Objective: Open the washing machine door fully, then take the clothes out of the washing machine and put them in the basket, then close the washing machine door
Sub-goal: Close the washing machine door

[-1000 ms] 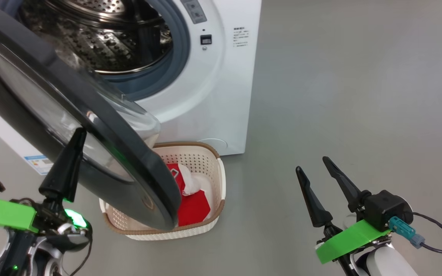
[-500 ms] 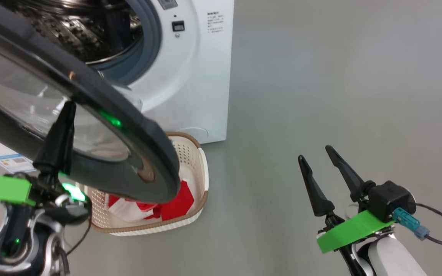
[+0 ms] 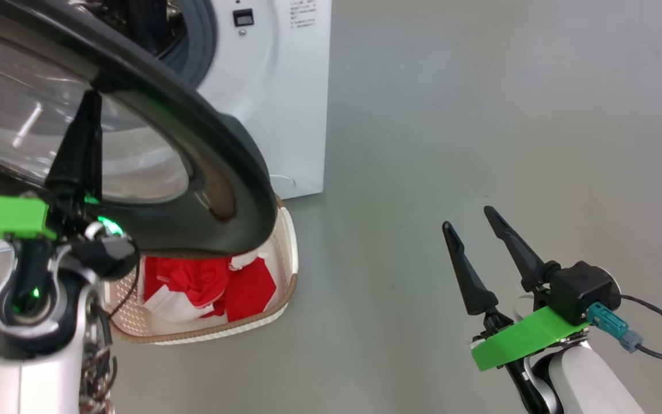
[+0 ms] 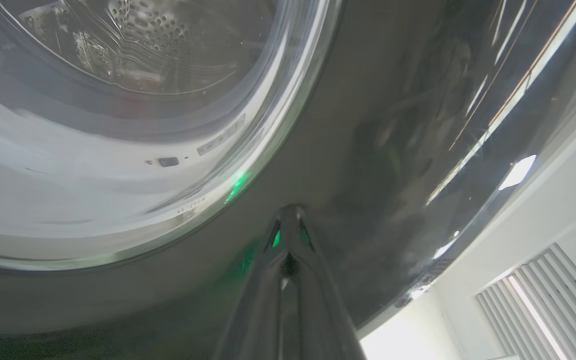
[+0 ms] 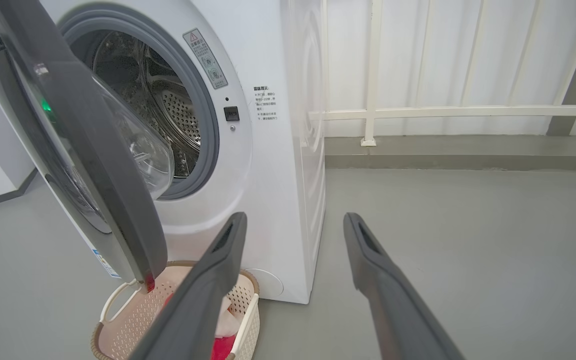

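Two grippers are in view. Left gripper [image 3: 91, 100]: jaws pressed fully together with nothing between them. Its joined fingertips rest against the outer face of the door [image 3: 233, 155], on the glossy black rim just beside the edge of the clear glass. Right gripper [image 3: 466, 218]: jaws spread wide and holding nothing. It is poised over bare grey floor [image 3: 480, 115], well apart from the door and from the basket [image 3: 288, 241].

Door: partly open, standing out at an angle from the front of the washing machine [image 3: 291, 86]. It is attached on the left as the head view shows it. Its free edge hangs over the basket and hides part of it in the head view.

Basket: on the floor just in front of the machine's lower front, near the right corner of the cabinet. It is upright, with the brown rim uppermost.

Clothes [image 3: 193, 282]: red with white parts, lying bunched inside the basket. The portion nearest the door is covered by the door's rim in the head view.

Washing machine: white cabinet behind the door. In the right wrist view, the grey rubber ring [image 5: 210, 125] and the perforated steel drum [image 5: 178, 115] show through the gap between door and cabinet.

Beyond the machine's right side, a white railing [image 5: 418, 111] runs along a pale panelled wall.
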Robot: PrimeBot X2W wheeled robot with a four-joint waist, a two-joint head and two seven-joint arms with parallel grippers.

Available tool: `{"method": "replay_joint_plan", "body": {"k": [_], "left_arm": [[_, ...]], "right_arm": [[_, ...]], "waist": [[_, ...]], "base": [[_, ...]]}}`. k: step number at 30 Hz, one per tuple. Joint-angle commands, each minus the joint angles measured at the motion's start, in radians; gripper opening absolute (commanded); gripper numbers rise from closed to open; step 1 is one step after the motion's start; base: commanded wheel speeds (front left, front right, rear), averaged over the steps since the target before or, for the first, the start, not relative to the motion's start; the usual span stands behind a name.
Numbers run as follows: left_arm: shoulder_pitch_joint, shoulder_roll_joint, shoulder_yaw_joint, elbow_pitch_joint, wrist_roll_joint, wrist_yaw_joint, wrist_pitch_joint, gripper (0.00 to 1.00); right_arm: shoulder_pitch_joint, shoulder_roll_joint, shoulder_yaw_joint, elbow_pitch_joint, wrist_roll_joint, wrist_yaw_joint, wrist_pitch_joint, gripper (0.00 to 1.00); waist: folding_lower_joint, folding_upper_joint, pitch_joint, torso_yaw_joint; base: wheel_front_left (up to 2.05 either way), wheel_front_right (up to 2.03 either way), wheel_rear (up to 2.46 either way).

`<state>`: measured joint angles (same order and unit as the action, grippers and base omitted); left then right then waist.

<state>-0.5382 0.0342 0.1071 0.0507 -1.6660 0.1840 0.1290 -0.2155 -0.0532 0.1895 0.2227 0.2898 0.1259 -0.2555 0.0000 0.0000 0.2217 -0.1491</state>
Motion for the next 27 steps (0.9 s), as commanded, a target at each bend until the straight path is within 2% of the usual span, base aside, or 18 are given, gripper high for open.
{"method": "replay_joint_plan", "body": {"k": [1, 14, 27], "left_arm": [[-0.047, 0.016, 0.019, -0.011, 0.011, -0.014, -0.007, 0.00], [-0.209, 0.017, 0.008, 0.165, 0.026, -0.068, -0.083, 0.00], [-0.368, 0.059, 0.036, 0.352, 0.047, -0.139, -0.116, 0.00]], "right_arm": [[-0.030, 0.003, 0.025, -0.029, 0.006, 0.005, -0.006, 1.00], [-0.042, 0.003, 0.037, -0.035, 0.018, 0.005, -0.006, 1.00], [-0.049, 0.003, 0.040, -0.037, 0.018, 0.005, -0.006, 1.00]], "waist": [[0.0000, 0.0000, 0.009, -0.009], [0.0000, 0.0000, 0.042, -0.050], [0.0000, 0.0000, 0.058, -0.081]], "base": [[0.00, 0.00, 0.00], [0.00, 0.00, 0.00], [0.00, 0.00, 0.00]]}}
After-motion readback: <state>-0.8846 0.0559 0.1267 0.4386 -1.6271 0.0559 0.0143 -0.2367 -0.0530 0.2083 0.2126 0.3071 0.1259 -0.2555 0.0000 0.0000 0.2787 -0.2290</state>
